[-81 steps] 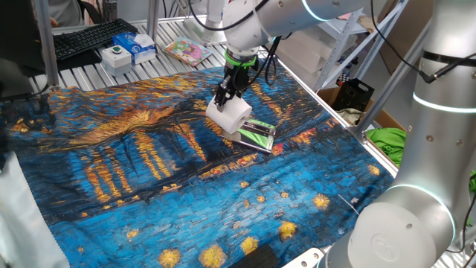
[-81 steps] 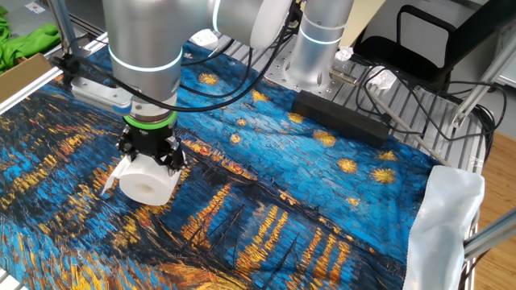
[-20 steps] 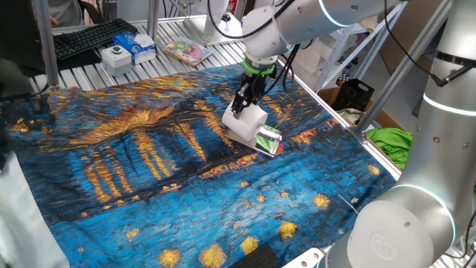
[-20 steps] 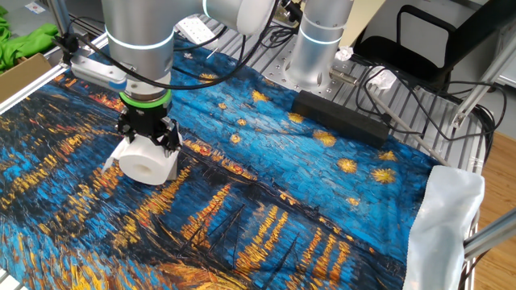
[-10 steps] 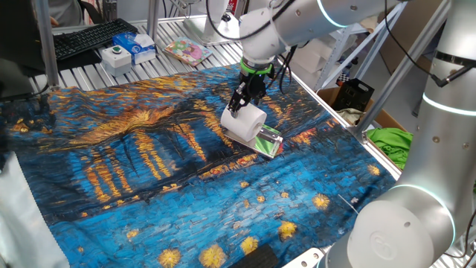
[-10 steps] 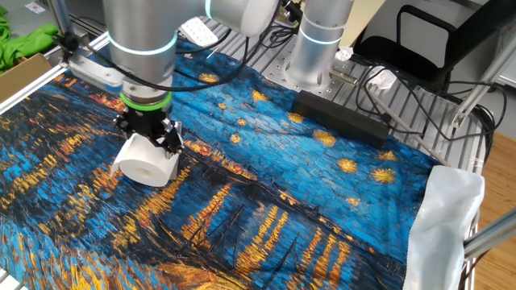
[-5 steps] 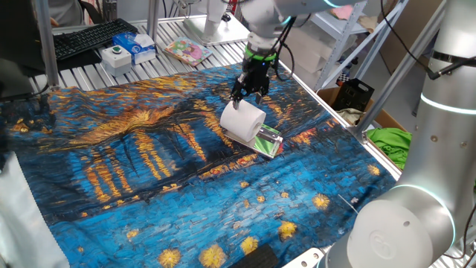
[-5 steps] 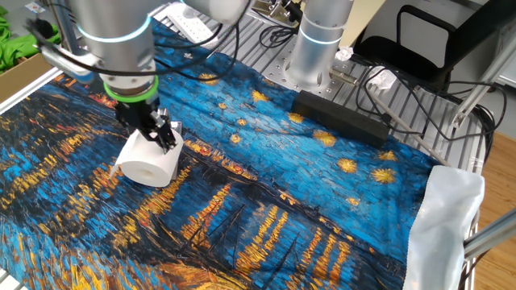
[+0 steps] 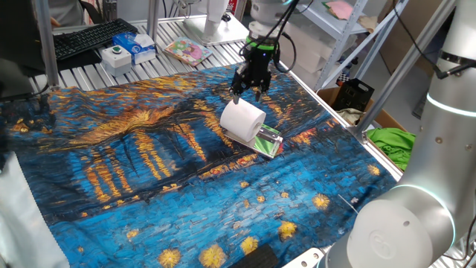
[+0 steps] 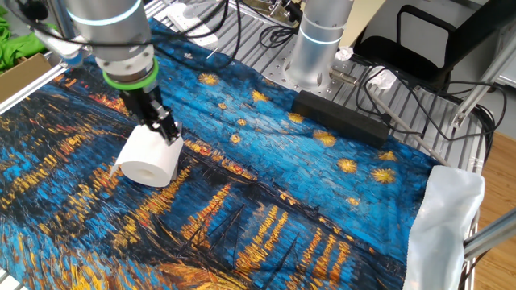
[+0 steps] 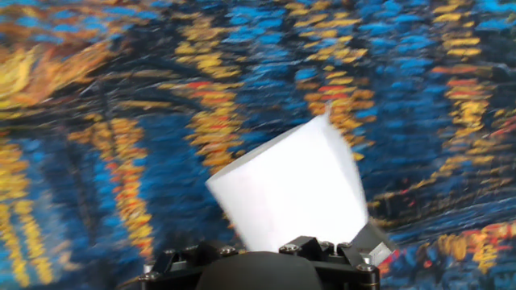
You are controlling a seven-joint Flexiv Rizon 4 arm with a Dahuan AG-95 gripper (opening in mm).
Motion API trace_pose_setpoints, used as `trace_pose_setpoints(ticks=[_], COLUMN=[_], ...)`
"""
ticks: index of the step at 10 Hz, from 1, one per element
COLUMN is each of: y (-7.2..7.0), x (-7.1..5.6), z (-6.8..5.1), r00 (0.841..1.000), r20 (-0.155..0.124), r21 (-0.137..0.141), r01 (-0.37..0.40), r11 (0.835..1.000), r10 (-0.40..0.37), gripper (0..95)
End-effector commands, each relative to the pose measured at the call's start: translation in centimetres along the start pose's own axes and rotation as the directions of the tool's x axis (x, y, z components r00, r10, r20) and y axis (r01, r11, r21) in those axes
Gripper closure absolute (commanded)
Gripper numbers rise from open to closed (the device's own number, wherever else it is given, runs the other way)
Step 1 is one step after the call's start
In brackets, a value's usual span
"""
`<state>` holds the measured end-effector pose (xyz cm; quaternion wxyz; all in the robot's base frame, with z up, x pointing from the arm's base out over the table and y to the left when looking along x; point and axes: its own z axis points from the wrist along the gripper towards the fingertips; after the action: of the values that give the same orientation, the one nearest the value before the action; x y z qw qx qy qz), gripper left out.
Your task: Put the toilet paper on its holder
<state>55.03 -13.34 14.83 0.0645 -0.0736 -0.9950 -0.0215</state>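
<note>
In one fixed view, the black two-finger gripper (image 9: 248,92) hangs just above the plump white toilet paper roll (image 9: 242,121). Its jaws are let go and hold nothing. The roll rests on the small green striped holder with shiny silver edges (image 9: 267,140), below the jaws.

In the other fixed view, the gripper (image 10: 164,127) is at the roll's (image 10: 149,162) top edge.

In the hand view, the roll (image 11: 290,189) lies under the jaws on the blue and yellow painted cloth (image 11: 105,121).

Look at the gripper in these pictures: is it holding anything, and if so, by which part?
Nothing is held. The gripper hangs above the toilet paper with a gap between them. The roll lies on its side, resting on the holder.
</note>
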Motion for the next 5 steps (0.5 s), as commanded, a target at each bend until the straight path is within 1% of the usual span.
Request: trace_pose_setpoints(ticks=[1,2,3,4,5], y=[1.3,2.0,2.6,3.5,4.3], x=[0.9,1.3,1.7,2.1,2.4], z=[-0.6,-0.9,-1.2,-1.4,-1.5], r00=[0.998,0.998,0.996,0.996,0.995], r20=[0.016,0.009,0.009,0.004,-0.006], r21=[0.014,0.013,0.011,0.01,0.016], r01=[0.064,0.064,0.085,0.093,0.097], r11=[0.998,0.998,0.996,0.996,0.995], r10=[-0.065,-0.065,-0.085,-0.093,-0.097], gripper=[95.0,95.0,95.0,95.0,95.0])
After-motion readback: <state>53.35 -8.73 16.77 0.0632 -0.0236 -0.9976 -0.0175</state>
